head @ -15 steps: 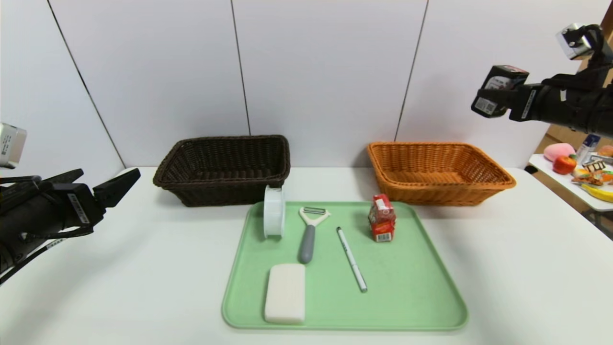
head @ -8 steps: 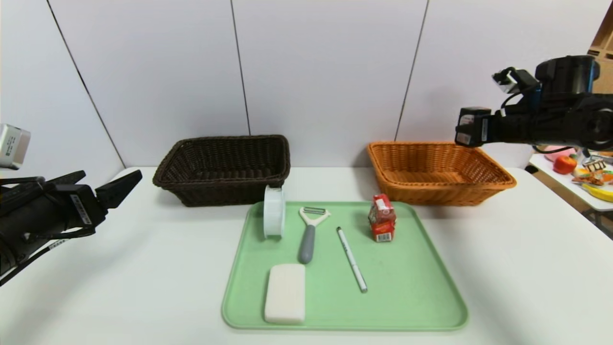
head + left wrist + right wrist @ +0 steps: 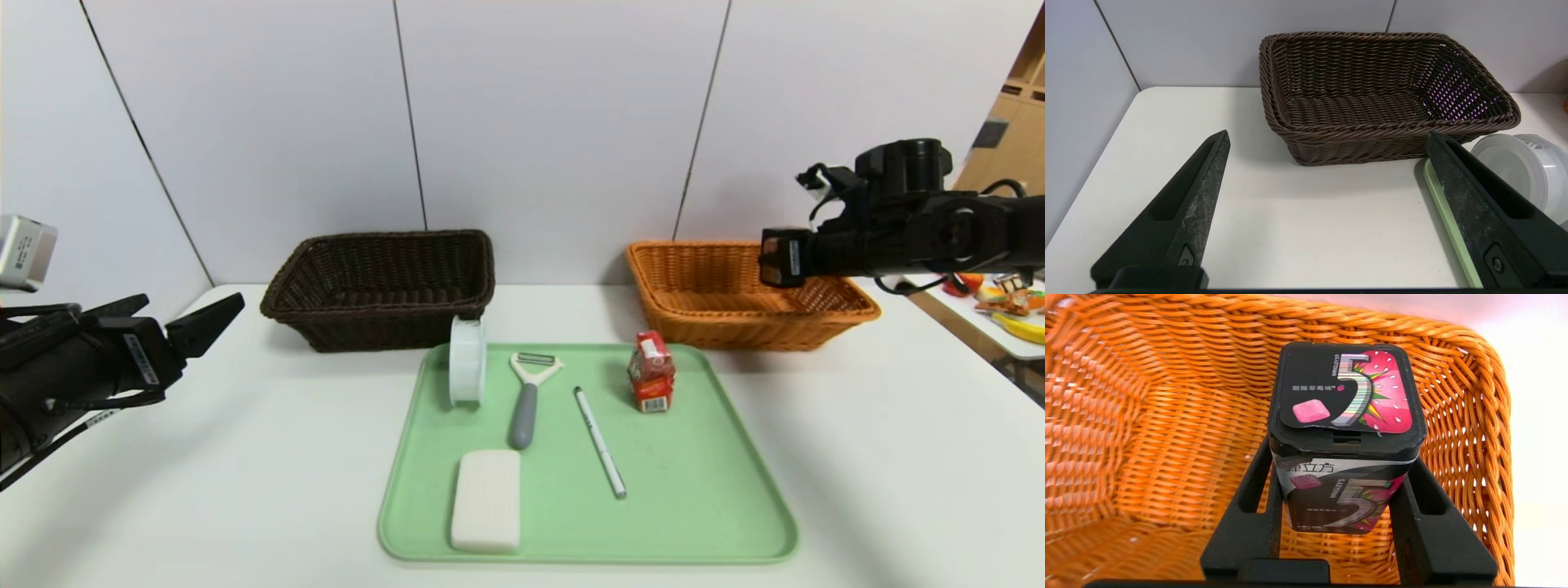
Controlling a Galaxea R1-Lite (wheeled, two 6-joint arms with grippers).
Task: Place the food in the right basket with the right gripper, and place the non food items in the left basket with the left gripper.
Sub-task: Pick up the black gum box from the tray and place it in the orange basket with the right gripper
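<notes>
Two baskets [image 3: 382,286] [image 3: 747,292], two cartons: the red carton [image 3: 651,381] stands mid-frame on one green tray [image 3: 735,506] with four white items. The right end effector [image 3: 775,257], pinching the black carton [image 3: 1345,428], has dropped from upper right to over the orange basket; the left end effector [image 3: 196,322] stays spread at left.

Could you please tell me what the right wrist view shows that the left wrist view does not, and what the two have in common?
Only the right wrist view shows the rectangular orange-tan wicker basket and the black gum box with pink print, clamped in the right gripper above it. Only the left wrist view shows the open left gripper, the empty dark brown wicker basket, the green tray's edge and the white round case. Both share only the white tabletop.
</notes>
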